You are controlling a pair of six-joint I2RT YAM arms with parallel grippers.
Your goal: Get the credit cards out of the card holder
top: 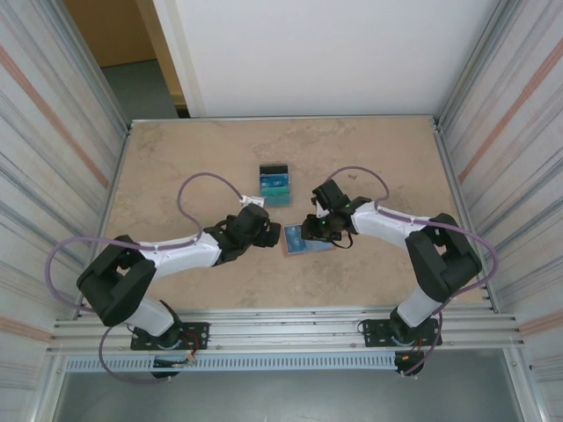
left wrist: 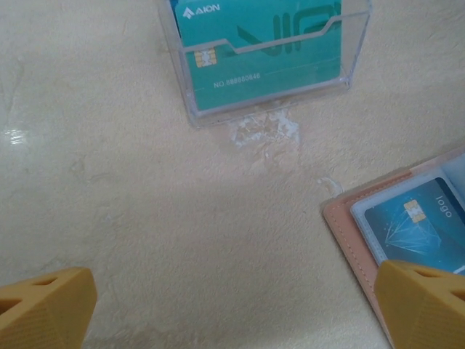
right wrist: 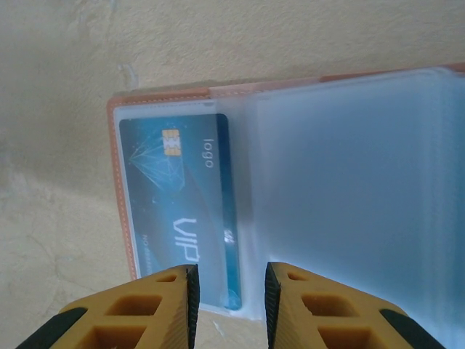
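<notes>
My right gripper (right wrist: 229, 287) hangs low over the near edge of the card holder (right wrist: 349, 182), its orange fingers drawn in to a narrow gap. The lower corner of a blue card (right wrist: 178, 211) and the edge of its clear sleeve show in that gap, and I cannot tell whether the pads are pinching anything. The card holder lies open and flat on the table (top: 176, 176), a reddish-brown leather rim around pale clear pockets. The blue card sits in the left-hand pocket.

My left gripper (left wrist: 236, 291) is spread wide and holds nothing. It hovers just beside the holder's left edge. Beyond it stands a clear plastic stand (left wrist: 174, 58) with a teal card (left wrist: 261, 65) upright inside, apart from the holder.
</notes>
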